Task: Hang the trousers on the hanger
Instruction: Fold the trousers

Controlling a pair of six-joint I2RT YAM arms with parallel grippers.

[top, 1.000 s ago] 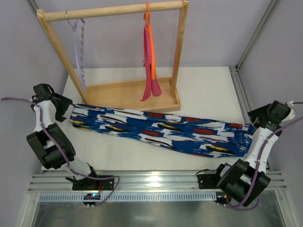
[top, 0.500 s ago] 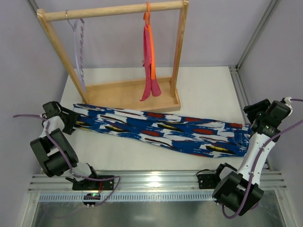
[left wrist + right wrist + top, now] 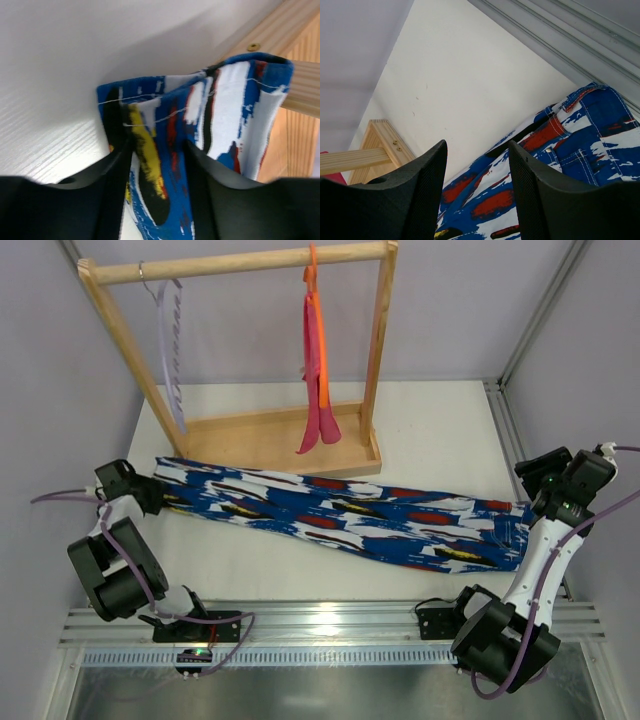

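left gripper (image 3: 159,165) has dropped to the trousers (image 3: 220,115) hem, open astride it, ready to pinch; right gripper (image 3: 477,190) hovers open by the waist.

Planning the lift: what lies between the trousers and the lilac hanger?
The rack's wooden base, in the top external view; the trousers lie before it, the hanger hangs above its left end.

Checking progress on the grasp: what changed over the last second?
The left pincer moved in to the left end of the trousers, and is now open and straddling the hem. The right pincer shifted slightly inward, open. The trousers and the hanger stayed put.
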